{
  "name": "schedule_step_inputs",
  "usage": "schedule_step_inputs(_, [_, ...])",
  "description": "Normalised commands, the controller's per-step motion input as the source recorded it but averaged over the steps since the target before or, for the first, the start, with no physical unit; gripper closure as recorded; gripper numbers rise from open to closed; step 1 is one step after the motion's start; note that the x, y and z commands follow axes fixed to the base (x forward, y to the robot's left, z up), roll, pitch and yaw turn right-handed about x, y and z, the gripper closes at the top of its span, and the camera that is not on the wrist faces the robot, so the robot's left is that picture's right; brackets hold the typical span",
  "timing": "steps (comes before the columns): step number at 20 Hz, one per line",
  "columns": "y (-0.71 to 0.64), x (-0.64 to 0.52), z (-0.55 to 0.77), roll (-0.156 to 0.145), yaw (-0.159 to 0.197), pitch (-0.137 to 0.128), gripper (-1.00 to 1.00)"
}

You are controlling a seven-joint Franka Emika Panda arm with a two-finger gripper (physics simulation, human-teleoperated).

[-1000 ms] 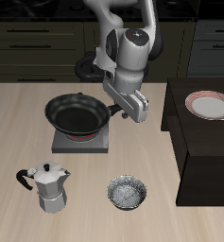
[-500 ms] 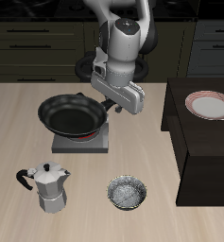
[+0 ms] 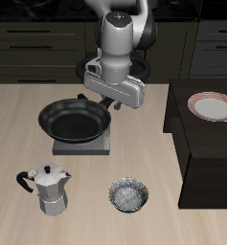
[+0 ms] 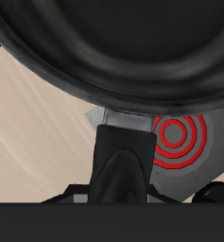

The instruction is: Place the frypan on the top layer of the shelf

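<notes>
The black frypan (image 3: 75, 122) hangs just above the grey burner plate (image 3: 84, 146), held by its handle. My gripper (image 3: 110, 103) is shut on that handle at the pan's back edge. In the wrist view the pan's inside (image 4: 123, 47) fills the upper part of the frame, and the handle (image 4: 121, 161) runs into the gripper with the red-ringed burner plate (image 4: 180, 142) below it. The dark shelf (image 3: 206, 153) stands at the table's side, well apart from the pan. A red-rimmed plate (image 3: 212, 105) lies on the shelf's flat top.
A silver moka pot (image 3: 52, 189) and a small silvery bowl (image 3: 128, 196) stand near the table's front edge. Dark drawer cabinets (image 3: 38, 43) line the back.
The gripper has lifted the frypan off the burner plate and carried it a little away from the shelf. The wrist has turned more upright.
</notes>
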Motion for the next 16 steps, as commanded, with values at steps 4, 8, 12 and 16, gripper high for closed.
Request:
schedule_step_inputs(4, [-0.08, 0.00, 0.06, 0.021, 0.059, 0.013, 1.00])
schedule_step_inputs(8, [-0.07, -0.01, 0.09, 0.025, 0.105, -0.013, 1.00])
schedule_step_inputs(12, [-0.09, 0.01, 0.10, 0.020, 0.073, -0.010, 1.00])
schedule_step_inputs(16, [-0.09, 0.06, 0.04, 0.020, 0.126, 0.006, 1.00])
